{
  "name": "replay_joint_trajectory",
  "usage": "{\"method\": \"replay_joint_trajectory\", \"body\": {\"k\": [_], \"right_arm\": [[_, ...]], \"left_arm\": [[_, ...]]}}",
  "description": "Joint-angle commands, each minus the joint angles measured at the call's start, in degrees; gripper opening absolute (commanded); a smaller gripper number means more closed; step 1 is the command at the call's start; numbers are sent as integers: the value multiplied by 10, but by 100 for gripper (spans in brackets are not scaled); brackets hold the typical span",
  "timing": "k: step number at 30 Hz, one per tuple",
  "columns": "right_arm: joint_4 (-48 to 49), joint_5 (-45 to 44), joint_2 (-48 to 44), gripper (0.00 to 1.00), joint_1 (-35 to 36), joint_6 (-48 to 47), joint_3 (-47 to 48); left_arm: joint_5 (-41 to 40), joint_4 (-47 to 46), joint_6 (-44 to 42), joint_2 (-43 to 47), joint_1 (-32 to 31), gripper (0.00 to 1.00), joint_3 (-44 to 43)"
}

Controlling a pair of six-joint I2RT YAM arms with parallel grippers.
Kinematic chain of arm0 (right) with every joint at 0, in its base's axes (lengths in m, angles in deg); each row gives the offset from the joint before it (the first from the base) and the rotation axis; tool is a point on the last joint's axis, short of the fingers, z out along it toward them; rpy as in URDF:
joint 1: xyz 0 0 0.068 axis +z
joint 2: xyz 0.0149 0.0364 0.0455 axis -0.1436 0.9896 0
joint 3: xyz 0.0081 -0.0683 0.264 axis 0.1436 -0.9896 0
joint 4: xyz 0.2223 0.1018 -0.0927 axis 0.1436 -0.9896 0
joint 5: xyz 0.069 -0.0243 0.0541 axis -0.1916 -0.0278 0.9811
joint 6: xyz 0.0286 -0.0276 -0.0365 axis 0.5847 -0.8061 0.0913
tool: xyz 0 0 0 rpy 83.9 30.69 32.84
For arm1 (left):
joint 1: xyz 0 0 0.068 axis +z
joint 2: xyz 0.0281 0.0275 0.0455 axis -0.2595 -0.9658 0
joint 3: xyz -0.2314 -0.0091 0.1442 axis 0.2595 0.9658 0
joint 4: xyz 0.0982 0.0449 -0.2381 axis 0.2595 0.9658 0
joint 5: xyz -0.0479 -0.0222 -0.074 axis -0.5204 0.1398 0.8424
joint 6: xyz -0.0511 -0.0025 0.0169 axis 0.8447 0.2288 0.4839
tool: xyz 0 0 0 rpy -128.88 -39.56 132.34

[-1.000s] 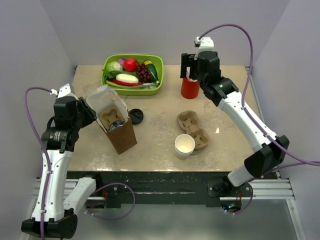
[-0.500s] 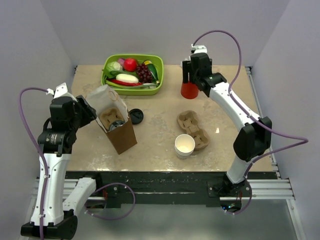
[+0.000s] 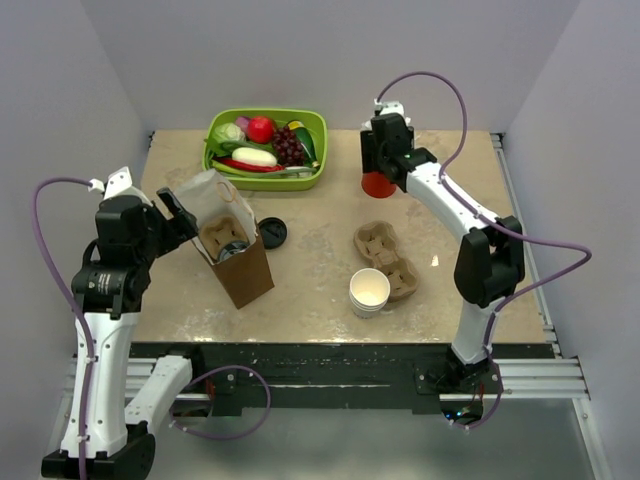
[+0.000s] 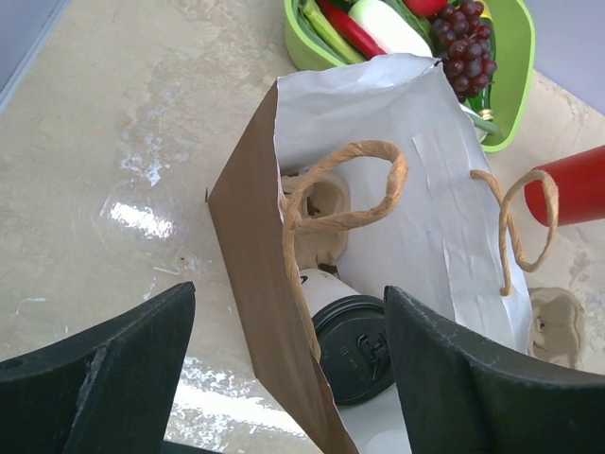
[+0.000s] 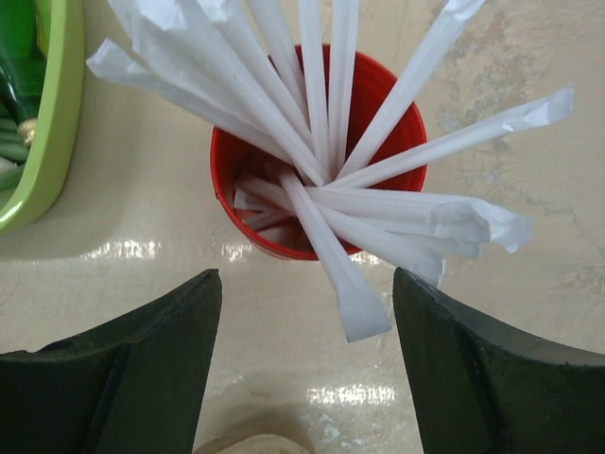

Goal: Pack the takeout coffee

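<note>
Takeout coffee [image 4: 354,348] is sitting packed inside the paper bag [image 4: 255,284] as your left gripper [image 4: 288,378] is spreading wide.
Your right gripper [image 5: 307,364], jaws also apart, is arriving over the straw cup [image 5: 383,104].

The bag [image 3: 250,275] stands left on the counter [image 3: 320,215], with the left hand [image 3: 178,218] just left of it. Inside the bag sits a carrier [image 4: 321,203] holding the takeout coffee [image 4: 354,345]. A loose lid [image 3: 272,232] lies just right of the bag. Behind is the produce tray [image 3: 265,180], and the straw cup [image 3: 378,186] stands right of it, under the right hand [image 3: 380,162]. The cup stack [image 3: 368,292] stands just before the empty carrier [image 3: 385,258].
</note>
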Motion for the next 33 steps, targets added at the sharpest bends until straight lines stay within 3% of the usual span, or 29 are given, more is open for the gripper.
{"method": "replay_joint_trajectory", "body": {"k": [1, 6, 8, 9, 11, 12, 16, 25, 33], "right_arm": [[62, -24, -14, 74, -3, 8, 6], [67, -27, -10, 64, -3, 17, 8], [57, -30, -1, 52, -4, 24, 21], [44, -31, 2, 42, -3, 28, 27], [37, -42, 5, 34, -3, 33, 33], [37, -47, 3, 23, -4, 33, 33], [48, -61, -22, 0, -3, 26, 23], [-11, -6, -129, 0, -4, -13, 72], [-13, 227, -263, 0, 5, -51, 84]], "left_arm": [[-4, -1, -11, 11, 2, 87, -30], [-7, 2, -11, 15, 2, 92, -32], [-9, 3, -11, 17, 2, 100, -34], [-9, 3, -11, 18, 2, 100, -34], [-10, 4, -10, 18, 2, 100, -36], [-10, 4, -10, 18, 2, 100, -37], [-12, 4, -11, 17, 2, 100, -41], [-16, -5, -13, 14, 2, 100, -46], [-10, -11, -15, 3, 2, 100, -54]]}}
